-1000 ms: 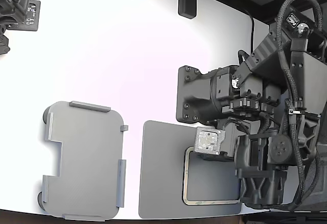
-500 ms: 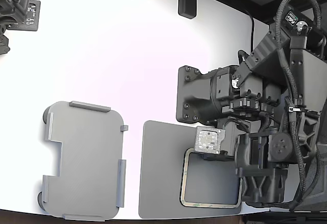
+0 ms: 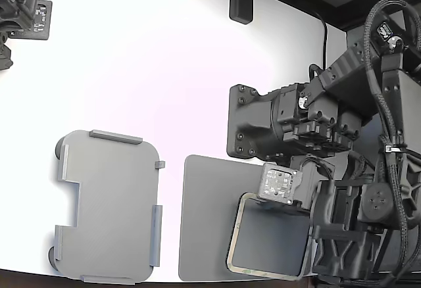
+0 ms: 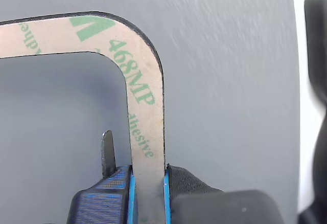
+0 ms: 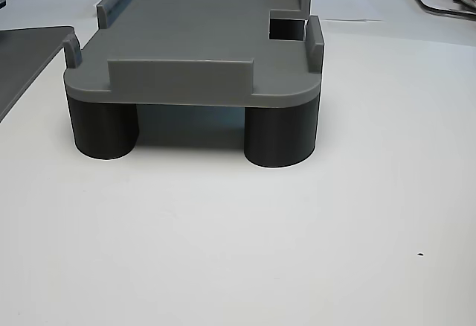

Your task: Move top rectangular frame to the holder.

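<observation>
We grip the frame (image 4: pixel 145 106) over the dark mat (image 3: pixel 204 216).
Our gripper (image 4: pixel 148 183) has its jaws clamped on the frame's edge; the holder (image 3: pixel 108 206) sits well apart.

The gripper (image 4: pixel 148 183) pinched one side of the tan frame (image 4: pixel 145 88), printed with green lettering, close to its rounded corner, over a dark grey mat (image 4: pixel 230 70).

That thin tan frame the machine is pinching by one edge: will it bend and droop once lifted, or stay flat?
Probably it flexes somewhat: the frame looks sheet-thin, and it is an open border held on one side only by the gripper. It is likely very light. In the exterior view it sits skewed over the dark mat, so it may swing or wobble in transit.
</observation>
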### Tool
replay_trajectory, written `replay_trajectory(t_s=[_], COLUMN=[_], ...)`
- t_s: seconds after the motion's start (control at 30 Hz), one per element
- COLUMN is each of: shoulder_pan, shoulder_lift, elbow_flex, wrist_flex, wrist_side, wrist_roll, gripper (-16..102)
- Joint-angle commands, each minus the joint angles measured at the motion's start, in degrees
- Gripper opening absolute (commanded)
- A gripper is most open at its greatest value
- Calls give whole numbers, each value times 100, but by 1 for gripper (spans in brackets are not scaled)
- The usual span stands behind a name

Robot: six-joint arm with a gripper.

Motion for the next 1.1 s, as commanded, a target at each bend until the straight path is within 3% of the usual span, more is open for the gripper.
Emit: replay_trajectory(t_s=[0.0, 0.33, 0.47, 0.83, 1.07], shoulder_pan=[-457, -1978, -2329, -3788, -4192], shoulder_lift=[-167, -1450, -1626, -2399, -3050], elbow_flex=[-809, -2918, -3349, -4166, -4667], wrist_flex=[229, 334, 334, 334, 308], wrist_side=[360, 536, 765, 756, 686], wrist_roll=[167, 1591, 2268, 3568, 3955], gripper=[-11, -11, -11, -11, -11])
